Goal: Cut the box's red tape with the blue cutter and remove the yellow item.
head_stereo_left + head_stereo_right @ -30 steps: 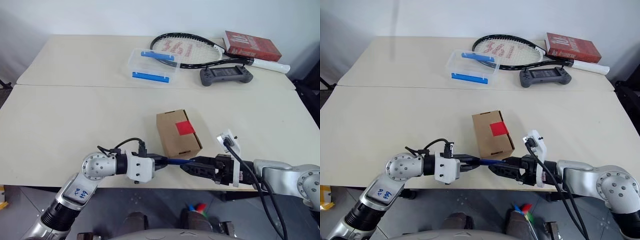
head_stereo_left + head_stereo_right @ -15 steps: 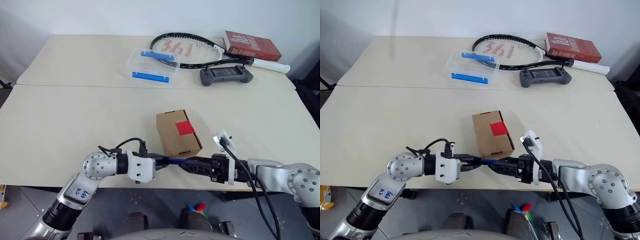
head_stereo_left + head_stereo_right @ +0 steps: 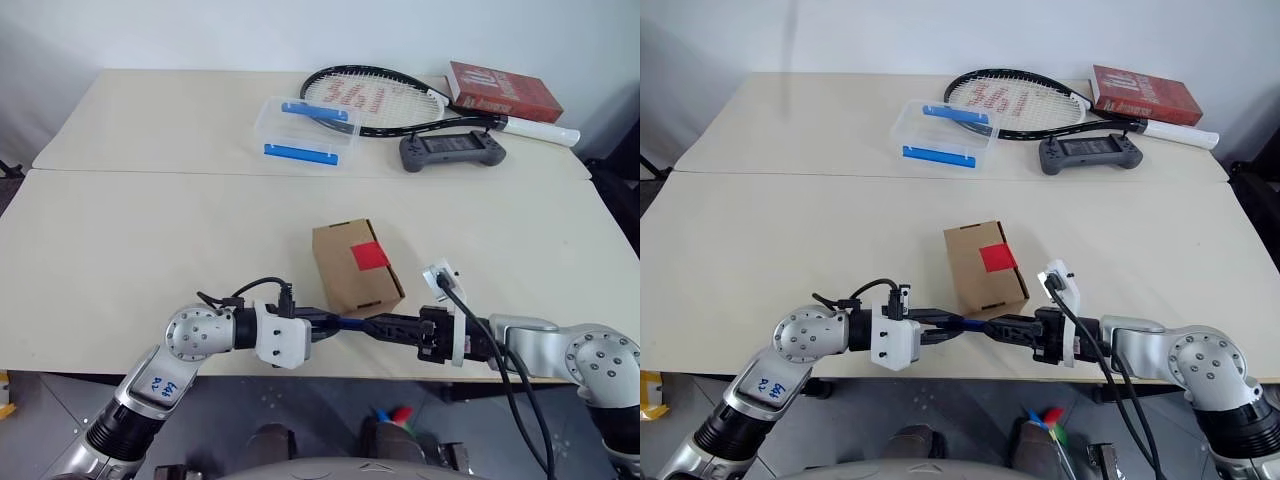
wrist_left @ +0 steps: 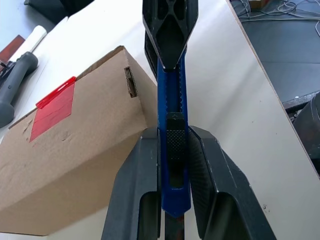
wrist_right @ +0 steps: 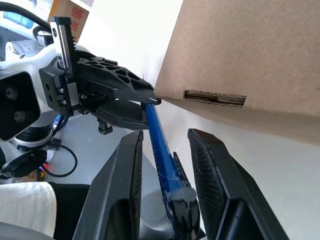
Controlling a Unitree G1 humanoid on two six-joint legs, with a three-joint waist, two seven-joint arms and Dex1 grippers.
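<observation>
I am holding the slim blue pen-shaped cutter [image 4: 172, 150] clamped in my left gripper [image 3: 322, 322], just beside the one small brown cardboard box [image 3: 356, 264], so the right gripper [image 3: 375, 325] can take it; those fingers are flanking its far end, though contact is hard to judge. One red tape square [image 3: 369, 255] is sitting uncut on top.

A: Where do we have room?
B: Wide bare table [image 3: 150, 240] left of the box [image 3: 355, 265], and right of it too.
A: Blockers?
B: Our two grippers meet on the blue cutter [image 3: 350, 322] just in front of the box. Clear case [image 3: 306, 131], racket [image 3: 375, 100], controller [image 3: 452, 151], book [image 3: 504, 91] crowd the far side.
</observation>
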